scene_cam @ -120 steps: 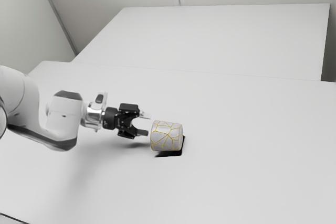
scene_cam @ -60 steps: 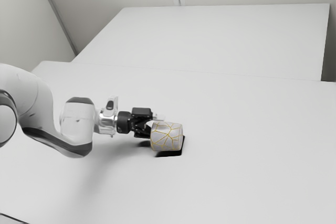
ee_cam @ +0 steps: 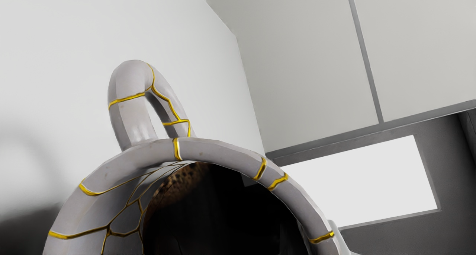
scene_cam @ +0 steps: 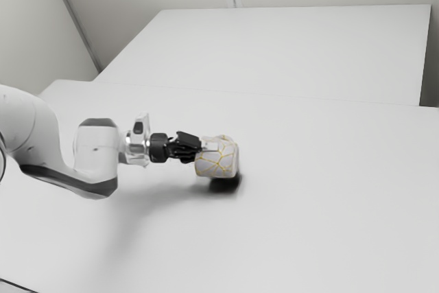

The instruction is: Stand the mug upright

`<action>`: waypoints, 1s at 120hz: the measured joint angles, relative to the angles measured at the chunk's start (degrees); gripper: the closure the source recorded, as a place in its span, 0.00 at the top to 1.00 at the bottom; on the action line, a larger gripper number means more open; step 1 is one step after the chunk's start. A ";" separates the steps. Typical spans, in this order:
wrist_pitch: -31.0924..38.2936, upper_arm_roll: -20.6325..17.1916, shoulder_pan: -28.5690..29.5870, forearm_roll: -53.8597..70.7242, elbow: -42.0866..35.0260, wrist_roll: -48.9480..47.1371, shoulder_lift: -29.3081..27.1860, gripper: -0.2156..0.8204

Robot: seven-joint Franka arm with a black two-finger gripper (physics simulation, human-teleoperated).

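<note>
Fingers: clamped on the wall of the mug, close to its rim; one pale fingertip is seen against the outside, while the other is largely lost in the dark of the hollow.
Gripper: black, held roughly level, with its fingers pointed toward the exterior view's right.
Mug: carried on its side just above the table, its mouth turned to the gripper; it is not stood upright.
Glaze: smooth, pale grey-white, crossed by raised-looking gold lines that branch like cracks, over the rim and down the inner wall.
Handle: a thick, rounded loop with faceted edges, banded in gold and turned upward on the mug.
Hollow: nearly black, with a mottled brown patch along one side.
Shadow: cast dark on the table below the mug.
Table: plain, matte and white.
Second white surface: seen beyond the table.
Wall: pale, split by a grey strip.
Bright panel: flat, white and four-sided, framed in dark grey; partly covered by the mug in the wrist view.
</note>
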 joint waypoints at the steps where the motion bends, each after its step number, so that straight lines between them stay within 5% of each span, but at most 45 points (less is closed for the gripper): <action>1: 0.11 0.03 0.07 0.73 0.50 -0.02 -0.17 0.07; 15: 4.99 -0.07 0.51 18.43 9.34 -1.20 -1.83 0.05; 51: 16.33 -2.83 -0.27 75.91 11.52 -20.38 -5.57 0.04; 120: 26.46 -3.58 -6.51 91.78 -3.26 -59.95 -11.86 0.04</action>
